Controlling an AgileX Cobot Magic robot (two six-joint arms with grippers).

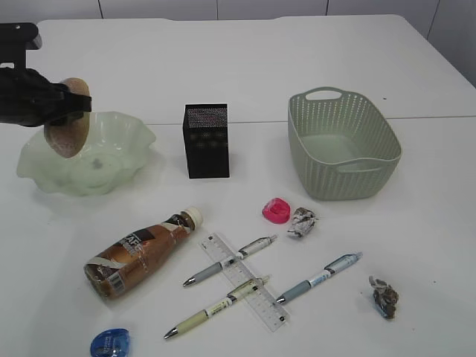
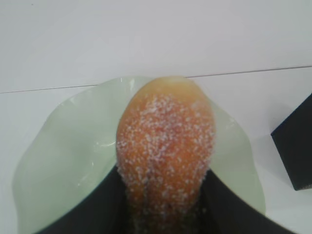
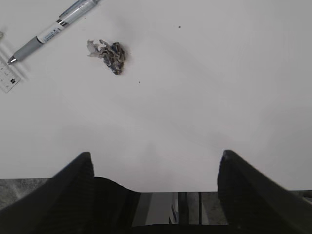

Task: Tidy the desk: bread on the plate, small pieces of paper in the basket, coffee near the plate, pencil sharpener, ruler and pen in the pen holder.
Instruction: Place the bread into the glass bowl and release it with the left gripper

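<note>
Bread (image 1: 68, 128) looks light and squashy; left gripper (image 1: 73, 106), upper left, pinches its middle above the plate (image 1: 130, 152); right gripper (image 3: 155, 168) gapes empty.

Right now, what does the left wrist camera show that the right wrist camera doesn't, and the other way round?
Only the left wrist view shows the bread gripped in the left claw, held above the plate, with a corner of the pen holder at the right edge. Only the right wrist view shows a paper ball, a pen, the ruler's end, and the right claw open and empty. Both share the white desk.
</note>
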